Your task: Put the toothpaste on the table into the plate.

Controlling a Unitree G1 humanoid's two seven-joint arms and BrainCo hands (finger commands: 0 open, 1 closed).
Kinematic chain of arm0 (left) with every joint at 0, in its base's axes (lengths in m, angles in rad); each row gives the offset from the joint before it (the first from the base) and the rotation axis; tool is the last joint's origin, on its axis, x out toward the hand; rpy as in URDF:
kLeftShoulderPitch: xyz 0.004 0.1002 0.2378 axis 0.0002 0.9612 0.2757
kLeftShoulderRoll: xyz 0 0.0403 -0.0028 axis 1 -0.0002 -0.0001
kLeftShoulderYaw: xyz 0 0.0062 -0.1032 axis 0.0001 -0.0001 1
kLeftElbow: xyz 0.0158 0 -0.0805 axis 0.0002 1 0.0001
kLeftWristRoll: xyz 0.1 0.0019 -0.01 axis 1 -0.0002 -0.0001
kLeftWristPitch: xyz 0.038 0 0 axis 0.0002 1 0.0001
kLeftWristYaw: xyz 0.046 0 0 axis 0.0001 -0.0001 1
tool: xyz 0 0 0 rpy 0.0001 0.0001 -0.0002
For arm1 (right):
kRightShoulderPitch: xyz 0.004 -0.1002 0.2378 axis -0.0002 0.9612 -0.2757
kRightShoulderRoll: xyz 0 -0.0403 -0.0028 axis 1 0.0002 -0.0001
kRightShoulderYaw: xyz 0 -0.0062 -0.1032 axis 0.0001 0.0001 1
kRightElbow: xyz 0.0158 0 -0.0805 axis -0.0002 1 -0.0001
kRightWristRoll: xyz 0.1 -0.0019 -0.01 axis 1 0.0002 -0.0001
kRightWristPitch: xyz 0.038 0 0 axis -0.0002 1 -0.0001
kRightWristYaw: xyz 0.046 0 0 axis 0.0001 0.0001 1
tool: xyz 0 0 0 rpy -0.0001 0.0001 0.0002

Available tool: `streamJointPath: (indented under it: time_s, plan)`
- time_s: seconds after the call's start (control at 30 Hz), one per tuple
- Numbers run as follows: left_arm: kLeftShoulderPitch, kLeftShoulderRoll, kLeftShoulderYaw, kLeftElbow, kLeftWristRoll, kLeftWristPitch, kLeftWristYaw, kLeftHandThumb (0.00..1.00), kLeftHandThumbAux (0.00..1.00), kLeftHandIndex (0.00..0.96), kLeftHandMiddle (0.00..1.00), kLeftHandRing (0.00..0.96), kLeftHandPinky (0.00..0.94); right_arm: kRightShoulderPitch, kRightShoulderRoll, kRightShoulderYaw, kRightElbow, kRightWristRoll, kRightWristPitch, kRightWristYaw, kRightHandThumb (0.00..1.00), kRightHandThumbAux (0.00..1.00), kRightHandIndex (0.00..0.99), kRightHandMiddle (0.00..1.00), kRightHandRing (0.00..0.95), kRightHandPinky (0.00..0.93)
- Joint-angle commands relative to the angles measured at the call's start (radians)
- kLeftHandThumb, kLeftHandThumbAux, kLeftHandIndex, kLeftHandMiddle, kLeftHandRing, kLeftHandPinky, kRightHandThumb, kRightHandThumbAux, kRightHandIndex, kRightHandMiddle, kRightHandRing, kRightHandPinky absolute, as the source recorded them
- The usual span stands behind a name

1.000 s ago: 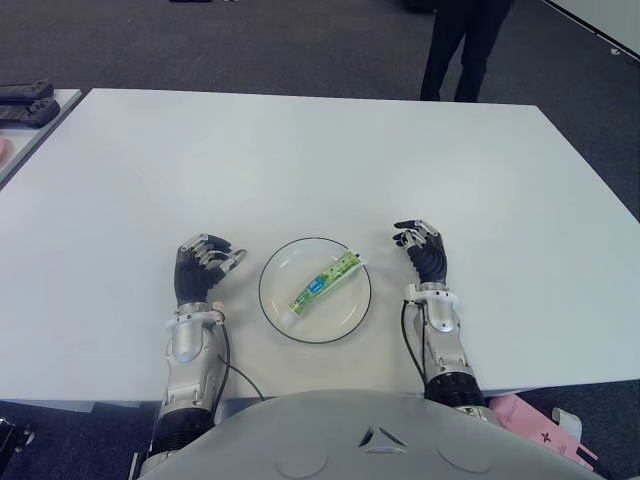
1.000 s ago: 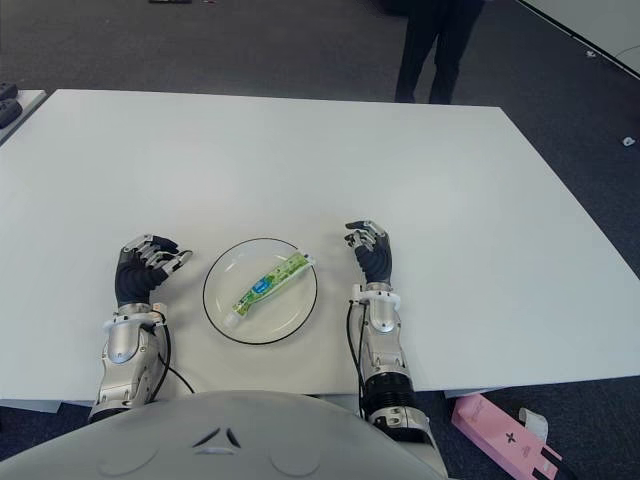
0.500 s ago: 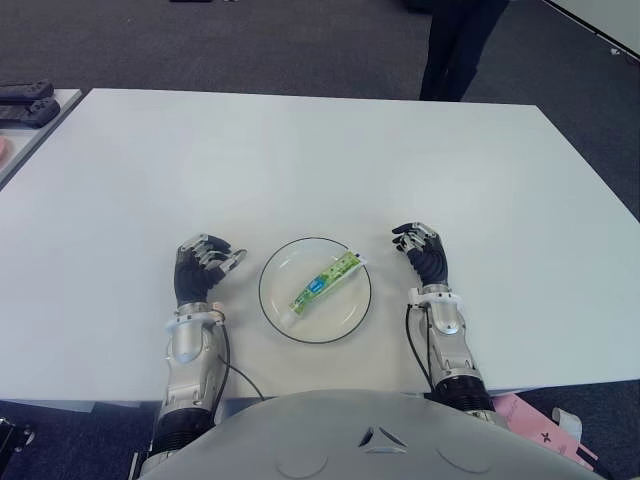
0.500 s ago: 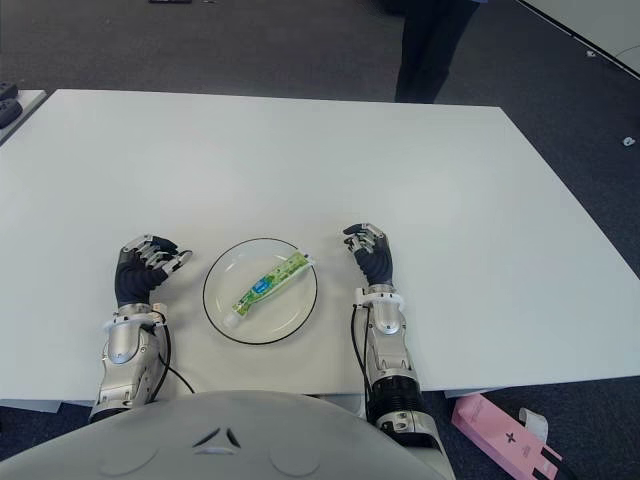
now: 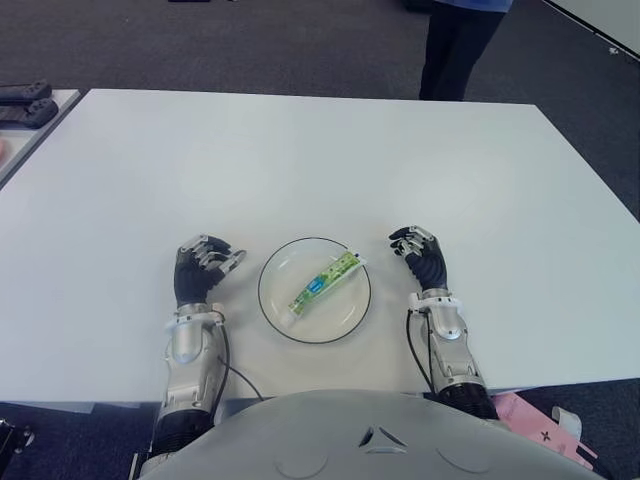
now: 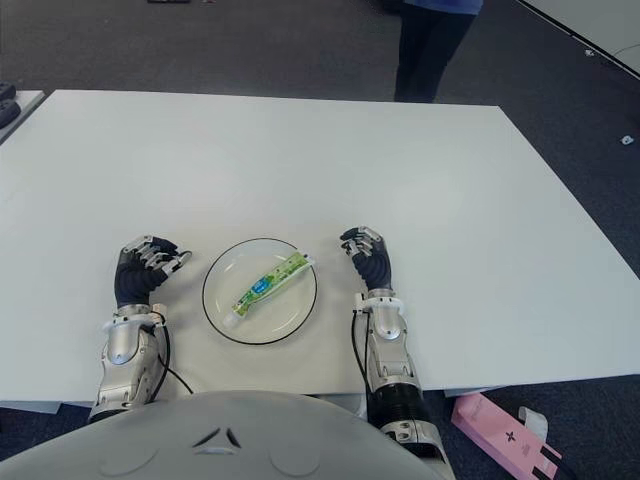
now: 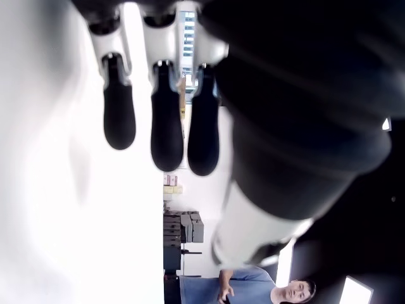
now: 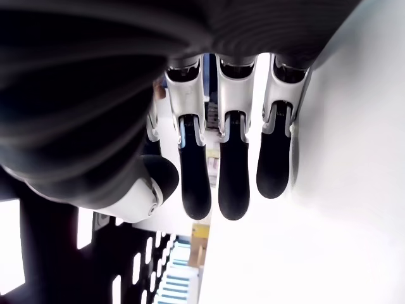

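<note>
The green and white toothpaste tube (image 5: pixel 322 283) lies slanted inside the round white plate (image 5: pixel 345 312), which has a dark rim and sits near the table's front edge. My left hand (image 5: pixel 212 256) shows left of the plate, palm facing inward, fingers loosely bent and holding nothing. On the plate's right side, my right hand (image 5: pixel 412 246) has relaxed fingers and is apart from the rim. In the wrist views the left fingers (image 7: pixel 168 126) and right fingers (image 8: pixel 231 177) hang over bare white table with nothing between them.
The white table (image 5: pixel 300 160) stretches wide beyond the plate. A person's dark legs (image 5: pixel 455 45) stand past the far edge. Dark objects (image 5: pixel 25 100) lie on a neighbouring table at far left. A pink box (image 6: pixel 500 435) lies on the floor at lower right.
My right hand has drawn back slightly toward the table's front edge. The toothpaste, plate and left hand have stayed put. The person behind the table has shifted a little.
</note>
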Motion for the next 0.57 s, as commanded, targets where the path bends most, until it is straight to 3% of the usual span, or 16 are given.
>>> streamJointPath:
  time_s: [0.03,0.57]
  plan:
    - [0.025,-0.003,-0.012,0.017,0.004,0.044,-0.011,0.004,0.998,0.574,0.558,0.565,0.542,0.03,0.0,0.011,-0.004,-0.007,0.052,0.009,0.712,0.732,0.428,0.489,0.484,0.477]
    - [0.039,-0.004,-0.016,-0.006,0.004,0.066,-0.011,0.0,0.998,0.56,0.545,0.542,0.512,0.046,0.006,0.016,-0.035,0.001,0.05,0.007,0.713,0.731,0.429,0.492,0.487,0.48]
